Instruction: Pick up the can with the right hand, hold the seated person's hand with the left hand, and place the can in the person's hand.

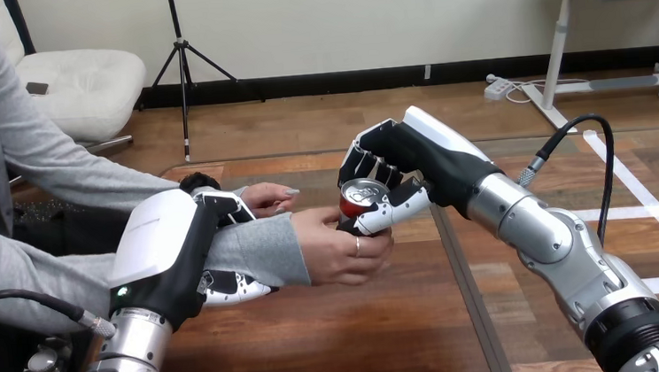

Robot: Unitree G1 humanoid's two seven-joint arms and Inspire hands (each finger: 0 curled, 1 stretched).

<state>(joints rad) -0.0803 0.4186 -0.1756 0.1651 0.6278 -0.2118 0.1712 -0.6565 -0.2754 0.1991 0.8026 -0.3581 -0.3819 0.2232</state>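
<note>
A red can (360, 198) with a silver top stands upright above the table's middle. My right hand (392, 159) comes in from the right and its fingers and thumb are curled round the can. The person's hand (340, 249) grips the can from the side and its fingers wrap the can's lower part. My left hand (191, 250) is shut on the person's forearm, over the grey sleeve just behind the wrist, with fingers showing below the sleeve. A second hand of the person (269, 195) rests behind that forearm.
The wooden table (338, 345) has a dark seam (467, 291) running front to back right of the hands. The person's arms reach in from the left side.
</note>
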